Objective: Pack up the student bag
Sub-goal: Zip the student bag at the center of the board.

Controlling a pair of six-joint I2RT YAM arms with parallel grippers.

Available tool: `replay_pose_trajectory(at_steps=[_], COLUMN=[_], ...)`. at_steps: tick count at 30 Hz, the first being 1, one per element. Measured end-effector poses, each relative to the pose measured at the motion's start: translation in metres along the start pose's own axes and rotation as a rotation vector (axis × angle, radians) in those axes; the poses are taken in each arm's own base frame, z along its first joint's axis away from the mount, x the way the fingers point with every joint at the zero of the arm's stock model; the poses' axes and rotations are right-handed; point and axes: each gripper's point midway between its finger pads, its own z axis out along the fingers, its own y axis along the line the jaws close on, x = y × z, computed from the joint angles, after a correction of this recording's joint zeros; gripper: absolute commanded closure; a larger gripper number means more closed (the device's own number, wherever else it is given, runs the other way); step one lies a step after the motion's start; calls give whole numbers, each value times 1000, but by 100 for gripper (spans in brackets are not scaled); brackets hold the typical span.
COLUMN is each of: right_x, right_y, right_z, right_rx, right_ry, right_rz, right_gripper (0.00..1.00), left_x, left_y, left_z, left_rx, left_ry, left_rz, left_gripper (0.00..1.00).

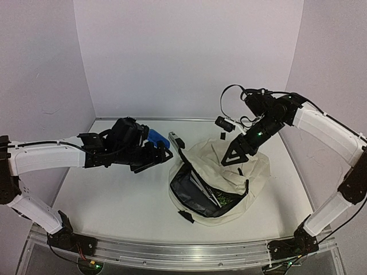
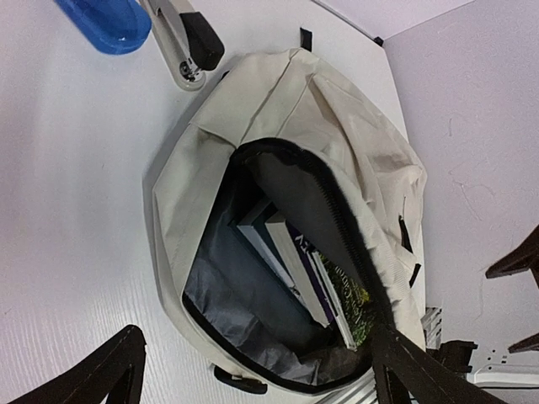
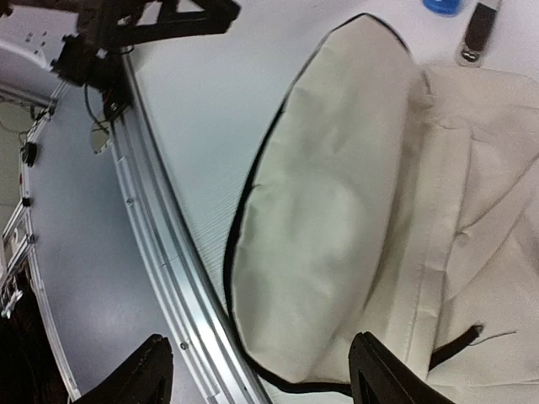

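Lying on the white surface point(image 1: 114, 195) a little right of centre, the student bag point(image 1: 252, 172) has its zipped mouth open toward the near left, and several books point(image 2: 290, 261) stand on edge inside against the dark lining. The right fingers point(image 3: 143, 370) hang spread and empty above the bag's cream top fabric, touching nothing I can make out. Nothing props that soft fabric, so the likeliest trouble is that it slumps over the mouth and narrows the gap the next item must pass through. The left fingers point(image 2: 93, 374) are also wide apart and hold nothing. They hover just left of the bag, and their camera looks down into the opening. Past the bag's far left corner the stapler point(image 2: 181, 42) lies close to the fabric, with a blue object point(image 2: 105, 21) of a kind I cannot tell just beside it. If either is the next pick, wide fingers coming down on 1 could shove the other away or catch a fold of the bag along with it. The stapler looks long and smooth, so a grip off its middle could let it tip and land on the rim or the book edges instead of dropping inside. With 2 arms working close over 1 bag, their wrists could also clash.
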Motion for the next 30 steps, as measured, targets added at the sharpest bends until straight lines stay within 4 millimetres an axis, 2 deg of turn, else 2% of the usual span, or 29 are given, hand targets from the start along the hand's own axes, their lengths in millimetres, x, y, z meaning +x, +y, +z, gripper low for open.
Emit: replay_pose_trajectory(at_steps=[3, 5, 8, 12, 16, 18, 21, 24, 26, 28, 30], right_x=[-7, -12, -20, -29, -26, -20, -8, -5, -8, -15, -26], right_y=[-18, -28, -46, -65, -59, -47, -25, -10, -10, -15, -27], right_z=[9, 20, 41, 74, 112, 129, 145, 149, 144, 129, 101], right_rx=[45, 58, 87, 146, 153, 132, 86, 44, 37, 34, 45], right_ry=[-9, -5, 9, 39, 100, 132, 175, 186, 171, 134, 61], right_rz=[39, 61, 89, 89, 53, 29, -2, -17, -10, 14, 52], right_gripper=[34, 44, 58, 65, 67, 67, 60, 52, 49, 46, 45], left_x=[-7, -7, -9, -9, -14, -17, -20, -17, -13, -8, -2], left_y=[-7, -6, -2, 9, 5, 2, -2, -3, -6, -13, -26], left_z=[4, 4, 3, -8, -26, -33, -40, -37, -30, -20, -7], left_rx=[3, 2, 5, 7, 40, 59, 76, 79, 82, 89, 102], left_ry=[-11, -12, -22, -38, -67, -81, -91, -76, -45, -8, 33], left_rz=[11, 9, -13, -46, -62, -62, -56, -39, -11, 26, 76], left_gripper=[6, 6, 6, 6, 6, 5, 4, 4, 4, 4, 5])
